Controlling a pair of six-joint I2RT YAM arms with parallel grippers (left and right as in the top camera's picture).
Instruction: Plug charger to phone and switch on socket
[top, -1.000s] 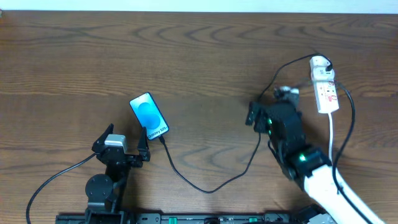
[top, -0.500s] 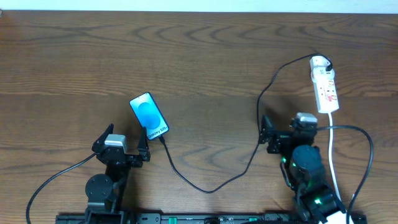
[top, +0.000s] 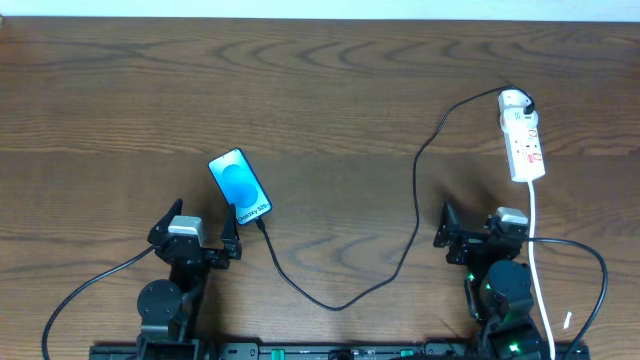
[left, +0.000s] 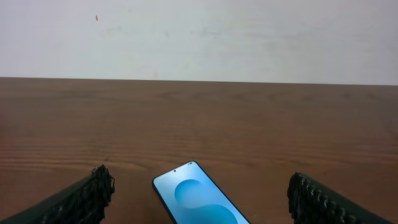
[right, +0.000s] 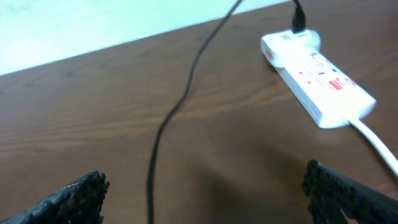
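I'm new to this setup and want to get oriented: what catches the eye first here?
The small black-edged smartphone with a glowing light-blue screen stands out on the dark wooden table, left of centre. At far right lies a narrow white power strip with red marks, and a long thin black cable loops between the two.

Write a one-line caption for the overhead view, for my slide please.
Charger links phone to socket; left hand and right hand are open, holding nothing.
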